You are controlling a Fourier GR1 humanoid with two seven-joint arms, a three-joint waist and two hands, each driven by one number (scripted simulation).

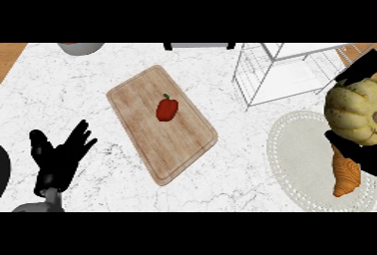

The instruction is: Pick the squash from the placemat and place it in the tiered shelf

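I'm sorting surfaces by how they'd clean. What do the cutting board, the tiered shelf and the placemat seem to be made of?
The cutting board looks like matte, pale wood: grain lines run along it. The tiered shelf seems thin silvery metal wire, an open frame around flat white tiers. The placemat appears to be white woven or lace-like fabric, judging by its scalloped, dotted rim, though plastic can't be excluded.

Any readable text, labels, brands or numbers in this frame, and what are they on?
None. No writing shows on the cutting board, the red pepper, the placemat, the wire shelf, the croissant or the squash held by the right hand.
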